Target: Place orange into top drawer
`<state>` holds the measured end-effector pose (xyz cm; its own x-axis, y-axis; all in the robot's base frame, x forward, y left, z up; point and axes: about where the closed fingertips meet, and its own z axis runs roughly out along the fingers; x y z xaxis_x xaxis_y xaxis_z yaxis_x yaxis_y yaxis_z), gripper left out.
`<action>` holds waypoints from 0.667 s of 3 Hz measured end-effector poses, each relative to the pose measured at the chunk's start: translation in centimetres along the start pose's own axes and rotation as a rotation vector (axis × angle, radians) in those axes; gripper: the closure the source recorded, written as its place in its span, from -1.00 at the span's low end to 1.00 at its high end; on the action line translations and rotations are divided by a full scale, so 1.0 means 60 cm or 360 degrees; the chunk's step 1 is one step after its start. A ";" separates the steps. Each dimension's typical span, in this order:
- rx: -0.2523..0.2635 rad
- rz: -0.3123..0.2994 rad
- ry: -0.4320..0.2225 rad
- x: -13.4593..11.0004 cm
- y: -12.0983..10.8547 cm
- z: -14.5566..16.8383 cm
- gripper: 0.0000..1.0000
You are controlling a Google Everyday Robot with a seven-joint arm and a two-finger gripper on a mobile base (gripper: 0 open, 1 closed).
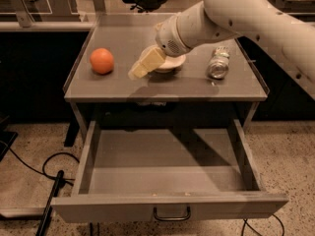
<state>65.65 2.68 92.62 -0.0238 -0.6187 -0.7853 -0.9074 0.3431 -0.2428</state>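
The orange (102, 61) sits on the left part of the grey cabinet top (113, 85). My gripper (140, 69) hangs just above the cabinet top, to the right of the orange and apart from it, with nothing visibly in it. It stands in front of the shallow white bowl (173, 63) and hides the bowl's left part. The top drawer (167, 173) is pulled wide open below the cabinet top and its inside is empty. Its flat grey front (123, 209) carries a small dark handle (171, 214).
A silver can (218, 63) lies on the right part of the cabinet top. My white arm (246, 14) reaches in from the upper right. Black cables (49, 173) lie on the speckled floor at the left. Desks and a chair stand behind.
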 end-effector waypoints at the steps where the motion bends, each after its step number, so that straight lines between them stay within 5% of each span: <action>1: -0.0003 -0.0002 -0.0004 -0.003 0.000 0.003 -1.00; 2: 0.0012 -0.0001 -0.0036 -0.008 0.005 0.019 -1.00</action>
<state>65.89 3.90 92.28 -0.0135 -0.6030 -0.7976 -0.9041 0.3482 -0.2479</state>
